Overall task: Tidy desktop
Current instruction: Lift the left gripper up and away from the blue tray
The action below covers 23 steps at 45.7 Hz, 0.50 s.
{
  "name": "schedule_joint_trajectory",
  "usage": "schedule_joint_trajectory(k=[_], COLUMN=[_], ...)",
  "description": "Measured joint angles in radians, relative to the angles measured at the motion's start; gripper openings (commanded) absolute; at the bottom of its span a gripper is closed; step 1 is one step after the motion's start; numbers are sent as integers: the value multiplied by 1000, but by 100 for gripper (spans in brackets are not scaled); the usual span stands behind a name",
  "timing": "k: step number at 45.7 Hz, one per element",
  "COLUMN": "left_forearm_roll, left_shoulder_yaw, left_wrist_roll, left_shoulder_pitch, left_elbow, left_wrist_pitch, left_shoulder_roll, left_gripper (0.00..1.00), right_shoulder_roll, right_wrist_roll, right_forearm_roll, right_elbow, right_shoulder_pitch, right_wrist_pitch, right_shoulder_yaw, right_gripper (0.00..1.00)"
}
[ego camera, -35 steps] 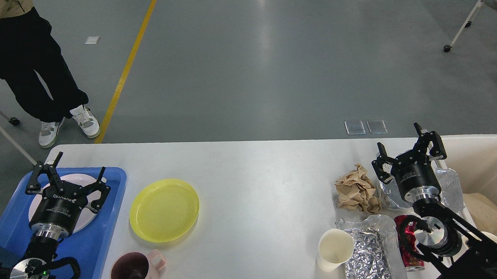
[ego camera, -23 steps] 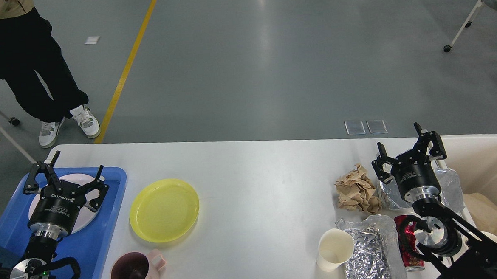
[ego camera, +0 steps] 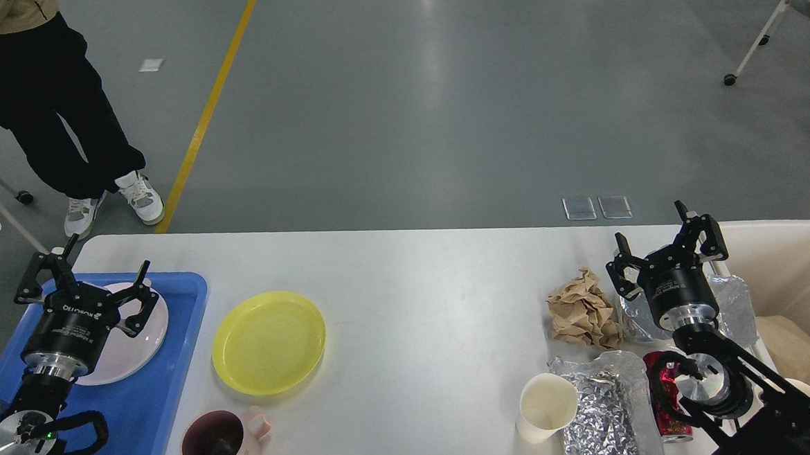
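Now both black grippers are spread open and empty, left gripper (ego camera: 80,272) lower left, right gripper (ego camera: 663,238) lower right above the white rectangular worktop (ego camera: 415,289).

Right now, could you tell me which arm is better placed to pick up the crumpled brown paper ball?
Right, I'd judge. The open right gripper hovers beside the crumpled brown paper ball; the left gripper is far off above the blue plastic tray.

Before me lies the large, smooth, white rectangular counter with rounded corners (ego camera: 416,303), level and glossy, spanning much of the lower half of my view, its far edge against grey floor.
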Motion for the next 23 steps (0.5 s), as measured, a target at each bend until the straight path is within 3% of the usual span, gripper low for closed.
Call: schedule_joint_trajectory(k=[8,19,23], left_forearm_roll=[-4,-19,-19], left_shoulder_yaw=[98,452,613], left_wrist_roll=[-3,-13,-8], left_shoulder_pitch=[-9,-129,-233], left_elbow=[10,27,33], left_wrist_pitch=[0,-13,-17], left_shoulder_roll=[120,380,472], left_gripper=[97,97,97], right_shoulder_roll=[0,0,0], right_wrist_roll=[0,0,0], right_forearm_roll=[0,0,0], right_elbow=[0,0,0], right_shoulder_pitch=[0,0,0], right_wrist_pitch=[0,0,0], right_shoulder_yaw=[0,0,0], right_gripper=[100,100,100])
